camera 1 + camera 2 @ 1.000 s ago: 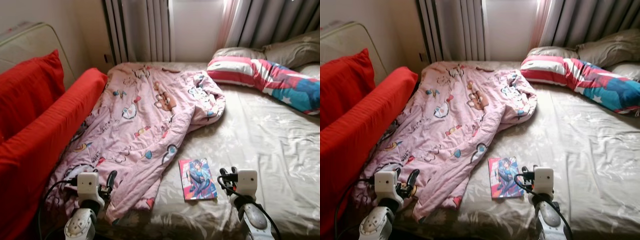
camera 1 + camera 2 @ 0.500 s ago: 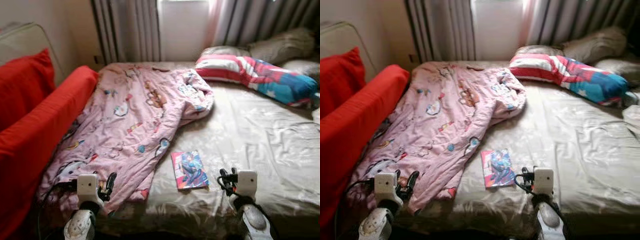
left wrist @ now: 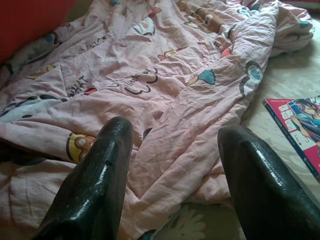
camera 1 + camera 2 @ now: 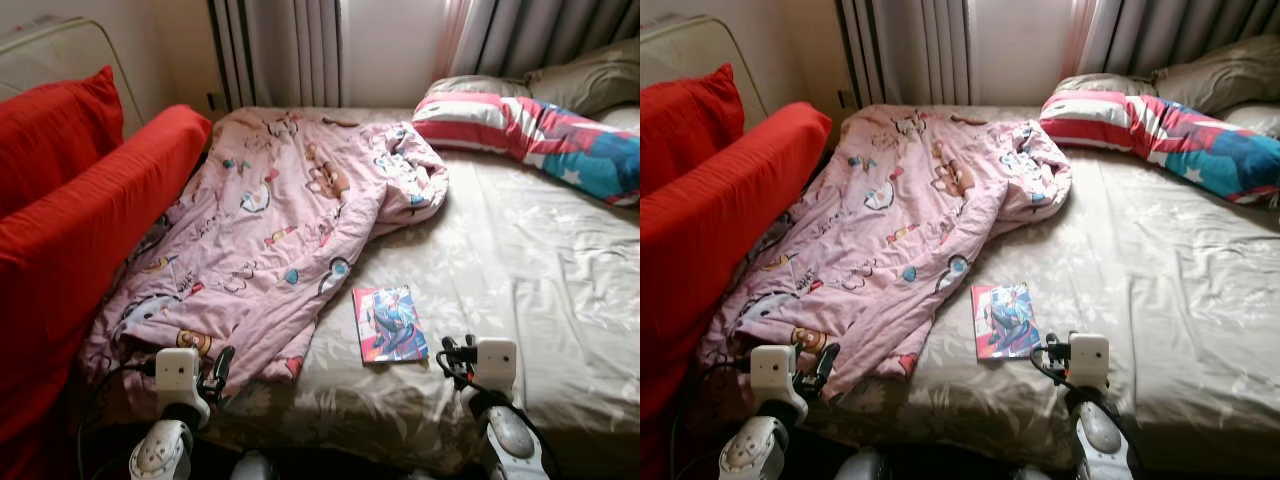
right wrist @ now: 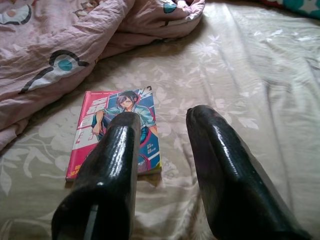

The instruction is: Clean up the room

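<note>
1. While both arms wait low at the foot of the bed, the robot faces the mess; nothing gripped.
2. Far left: red cushion, plush, bulky.
3. Left end effector parted, empty, over the hem of the pink blanket, a thin crumpled printed cotton bunched toward the pillows.
4. Comic book flat on the floral sheet beside the blanket; glossy, stiff, thin.
5. Right end effector parted, empty, just short of the book. Best approach, likely: slide one finger under an edge and pinch the spine.
6. Striped pillow far right.

A home bedroom: bed, pink quilt, pillows, curtains.
</note>
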You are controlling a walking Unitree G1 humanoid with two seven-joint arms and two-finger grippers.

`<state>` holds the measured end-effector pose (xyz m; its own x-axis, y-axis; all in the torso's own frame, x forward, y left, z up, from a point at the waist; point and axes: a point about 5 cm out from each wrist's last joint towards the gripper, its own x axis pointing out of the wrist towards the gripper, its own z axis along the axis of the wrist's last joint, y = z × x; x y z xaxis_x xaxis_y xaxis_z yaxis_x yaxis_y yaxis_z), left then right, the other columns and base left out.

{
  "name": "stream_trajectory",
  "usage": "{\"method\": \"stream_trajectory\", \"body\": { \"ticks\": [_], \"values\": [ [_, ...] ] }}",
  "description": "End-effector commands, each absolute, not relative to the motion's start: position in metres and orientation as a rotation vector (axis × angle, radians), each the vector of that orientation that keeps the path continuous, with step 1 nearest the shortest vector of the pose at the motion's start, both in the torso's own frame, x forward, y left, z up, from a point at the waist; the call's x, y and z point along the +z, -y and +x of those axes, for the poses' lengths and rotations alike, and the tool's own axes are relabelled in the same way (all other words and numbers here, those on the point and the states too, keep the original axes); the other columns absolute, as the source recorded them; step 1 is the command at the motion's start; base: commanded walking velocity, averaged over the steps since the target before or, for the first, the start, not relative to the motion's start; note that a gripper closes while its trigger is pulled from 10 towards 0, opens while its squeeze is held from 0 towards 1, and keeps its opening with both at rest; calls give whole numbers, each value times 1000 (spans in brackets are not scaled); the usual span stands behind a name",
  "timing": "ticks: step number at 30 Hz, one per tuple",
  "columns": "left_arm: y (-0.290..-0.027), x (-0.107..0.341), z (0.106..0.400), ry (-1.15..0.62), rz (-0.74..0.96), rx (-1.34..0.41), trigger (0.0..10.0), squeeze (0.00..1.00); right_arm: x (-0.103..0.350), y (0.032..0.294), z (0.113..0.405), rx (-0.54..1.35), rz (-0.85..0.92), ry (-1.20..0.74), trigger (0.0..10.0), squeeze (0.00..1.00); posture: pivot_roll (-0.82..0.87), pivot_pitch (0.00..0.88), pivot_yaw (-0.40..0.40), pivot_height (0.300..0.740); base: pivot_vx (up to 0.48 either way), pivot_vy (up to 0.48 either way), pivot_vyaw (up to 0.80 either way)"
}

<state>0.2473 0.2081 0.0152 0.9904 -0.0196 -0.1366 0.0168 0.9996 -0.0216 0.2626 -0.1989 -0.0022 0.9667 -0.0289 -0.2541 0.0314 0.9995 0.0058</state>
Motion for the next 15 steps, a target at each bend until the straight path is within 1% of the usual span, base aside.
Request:
{"method": "stream_trajectory", "body": {
  "ticks": [1, 15],
  "values": [
    [-210, 17, 247, -134, -19, -13, 10000, 0, -2, 197, 263, -26, 14, -254, 10000, 0, -46, 14, 22, 642, 0, 0, 0],
    [-211, 20, 249, -129, -12, -24, 10000, 0, -4, 189, 264, -4, 26, -270, 10000, 0, -41, 15, 34, 642, 0, 0, 0]
  ]
}}
